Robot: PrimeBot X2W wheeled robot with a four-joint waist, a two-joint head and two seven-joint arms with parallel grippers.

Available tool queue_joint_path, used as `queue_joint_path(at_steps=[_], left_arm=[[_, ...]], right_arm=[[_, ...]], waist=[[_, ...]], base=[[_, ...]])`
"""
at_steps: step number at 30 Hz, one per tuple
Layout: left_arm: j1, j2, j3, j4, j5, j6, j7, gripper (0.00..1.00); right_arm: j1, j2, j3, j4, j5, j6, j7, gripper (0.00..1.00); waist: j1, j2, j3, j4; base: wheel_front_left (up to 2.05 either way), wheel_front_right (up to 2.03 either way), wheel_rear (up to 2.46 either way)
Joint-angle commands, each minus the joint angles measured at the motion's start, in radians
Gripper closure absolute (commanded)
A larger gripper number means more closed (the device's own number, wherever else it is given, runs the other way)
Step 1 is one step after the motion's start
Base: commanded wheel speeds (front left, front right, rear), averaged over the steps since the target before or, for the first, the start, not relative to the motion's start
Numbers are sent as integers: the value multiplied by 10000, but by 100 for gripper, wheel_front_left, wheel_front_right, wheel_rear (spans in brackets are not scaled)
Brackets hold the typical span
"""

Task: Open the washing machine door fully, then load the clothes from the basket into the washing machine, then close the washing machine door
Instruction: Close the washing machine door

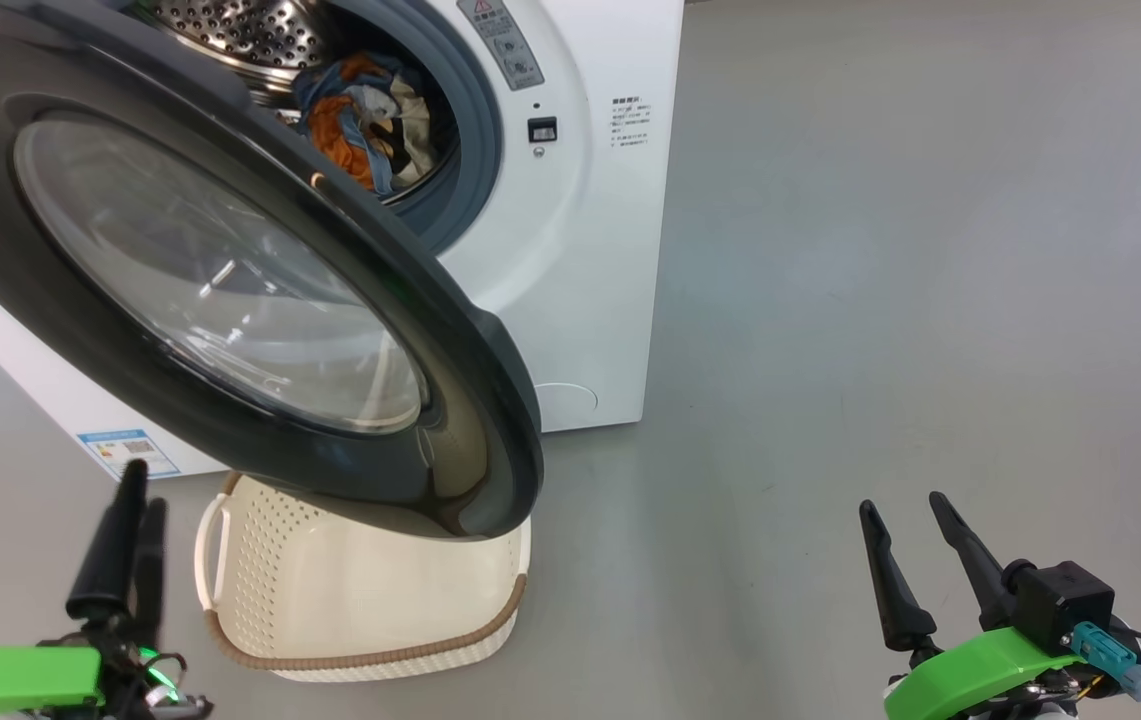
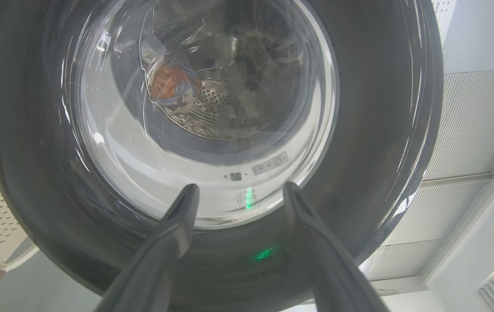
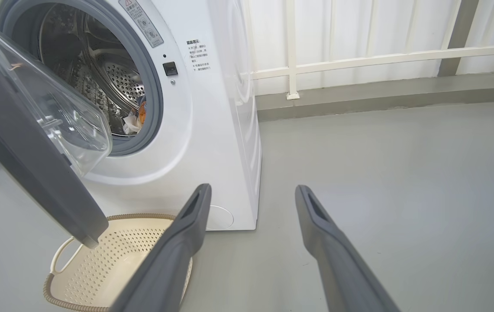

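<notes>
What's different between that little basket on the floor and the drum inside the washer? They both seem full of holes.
The basket is cream plastic with a brown rim; the drum is shiny steel. The basket sits on the floor beneath the open door, while the drum lies inside the washing machine. The drum holds the clothes; what shows of the basket looks empty. Both have walls dotted with small holes.

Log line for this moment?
door part-open | clothes in drum | basket empty | left end effector open | right end effector open
</notes>
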Motion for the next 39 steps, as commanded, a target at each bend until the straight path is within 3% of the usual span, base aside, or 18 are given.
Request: queue_joint_path(at_steps=[1,5,9,14,19,20,27,39], left_arm=[[-124,340,226,-504,598,-71,-400,0],[45,799,-357,-685,1839,-71,-1843,0],[149,1740,-1572,-324,3236,-71,-3703,0],[33,2630,-2475,59,4539,-71,-4433,0],[125,2714,-1998,139,7318,-71,-4449,0],[125,2714,-1998,139,7318,-71,-4449,0],[480,2237,-1676,287,10520,-71,-4452,0],[1054,1291,-1021,41,13295,-71,-4453,0]], right_arm=[[-83,-8,260,-283,20,23,-49,0],[-114,-8,301,-307,9,23,-49,0],[-122,-8,287,-434,-40,23,-49,0],[-103,-8,257,-495,-91,23,-49,0],[-107,-8,247,-525,-113,23,-49,0],[-107,-8,247,-525,-113,23,-49,0],[-98,-8,250,-563,-112,23,-49,0],[-44,-8,238,-713,-230,23,-49,0]], waist=[[0,-1,30,12],[0,-1,54,-1],[0,-1,75,-7],[0,-1,95,25],[0,-1,106,35],[0,-1,106,35],[0,-1,118,32],[0,-1,50,-46]], base=[[0,0,0],[0,0,0],[0,0,0],[0,0,0],[0,0,0],[0,0,0],[0,0,0],[0,0,0]])
